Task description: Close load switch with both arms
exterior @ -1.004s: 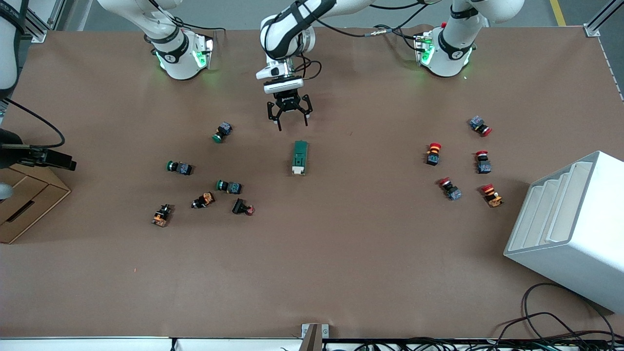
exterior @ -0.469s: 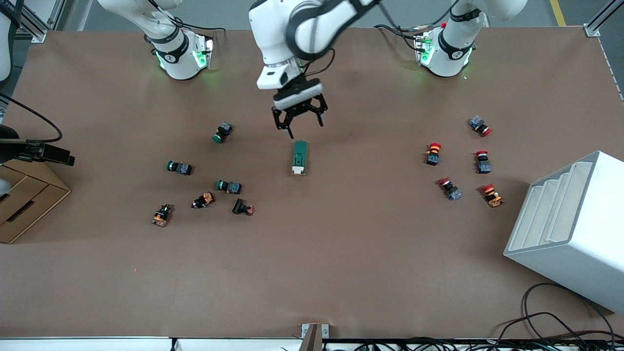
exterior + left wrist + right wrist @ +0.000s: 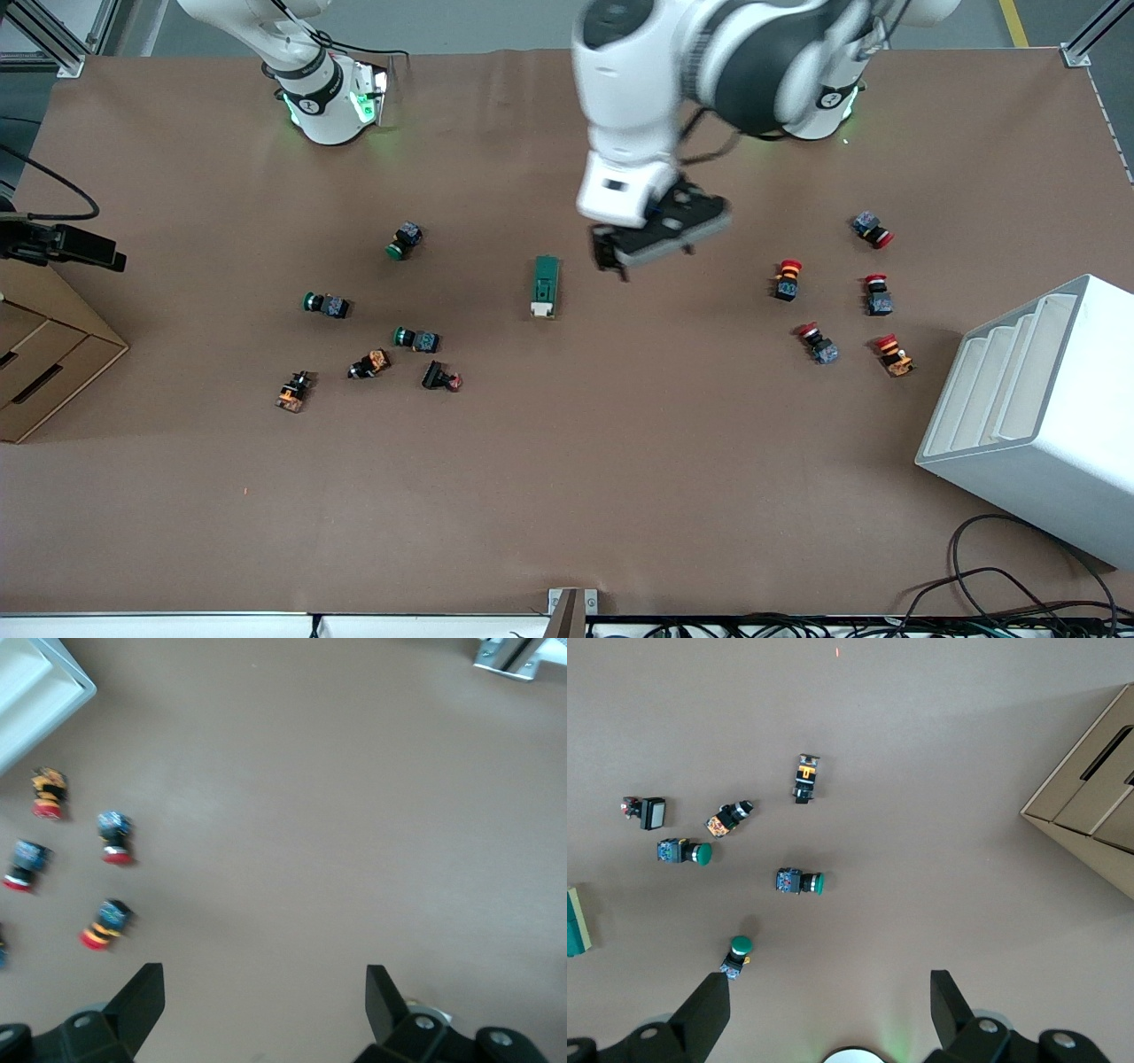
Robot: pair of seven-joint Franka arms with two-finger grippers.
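Note:
The load switch (image 3: 546,286), a dark green oblong block with a cream end, lies flat mid-table. Its edge also shows in the right wrist view (image 3: 574,923). My left gripper (image 3: 647,251) hangs open and empty over bare table beside the switch, toward the left arm's end. In the left wrist view (image 3: 263,1001) only brown table lies between its fingers. My right gripper (image 3: 830,1005) is open and empty, high over the table. It shows at the left edge of the front view.
Several red-capped buttons (image 3: 787,277) lie toward the left arm's end. Green-capped (image 3: 404,240) and other buttons lie toward the right arm's end. A white stepped rack (image 3: 1036,399) stands at one table end and a cardboard box (image 3: 44,363) at the other.
The left arm has swung from over the table between the two bases to beside the switch, toward its own end. Its gripper stayed open. The switch has not moved.

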